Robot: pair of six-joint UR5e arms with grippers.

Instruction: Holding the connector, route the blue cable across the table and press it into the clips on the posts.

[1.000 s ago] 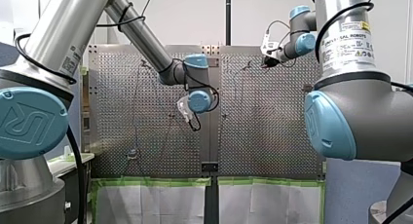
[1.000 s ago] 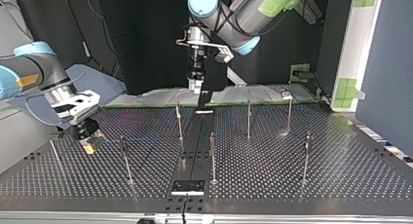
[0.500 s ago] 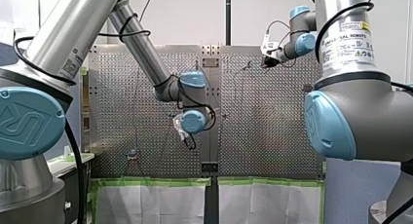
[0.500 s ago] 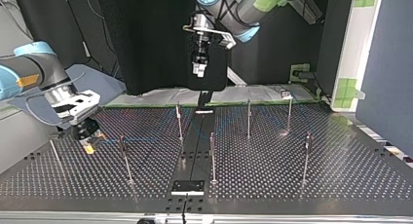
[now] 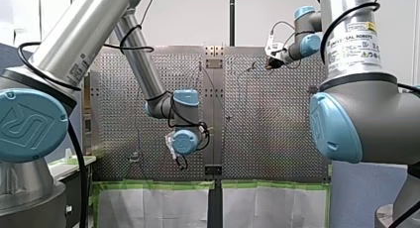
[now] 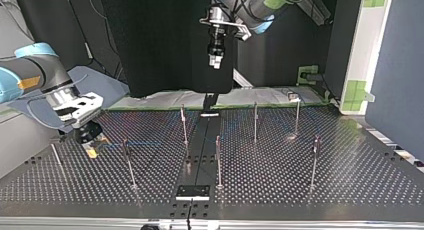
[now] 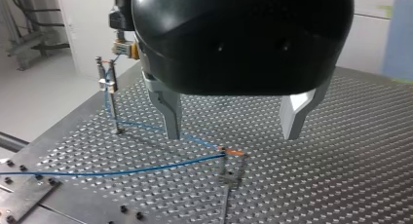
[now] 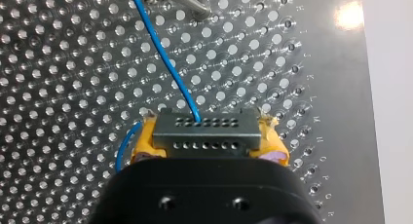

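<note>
Yellow pads (image 8: 145, 142) of my right gripper (image 8: 207, 136) clamp the grey, hole-dotted rectangular metal connector (image 8: 204, 129); a thin blue cable (image 8: 163, 58) leaves it. My left gripper (image 7: 233, 132) holds its tapered metal fingers (image 7: 168, 112) wide apart, empty.

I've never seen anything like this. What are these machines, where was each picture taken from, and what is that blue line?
These are two robot arms working at a metal table full of holes. One picture looks from behind the arms, one faces them from across the table, and two come from small cameras on the wrists. Thin posts stand on the table, and a blue cable runs between some of them. The right hand, with yellow pads, grips the cable's connector above the table. The left hand is open, holds nothing, and hangs above the table.
</note>
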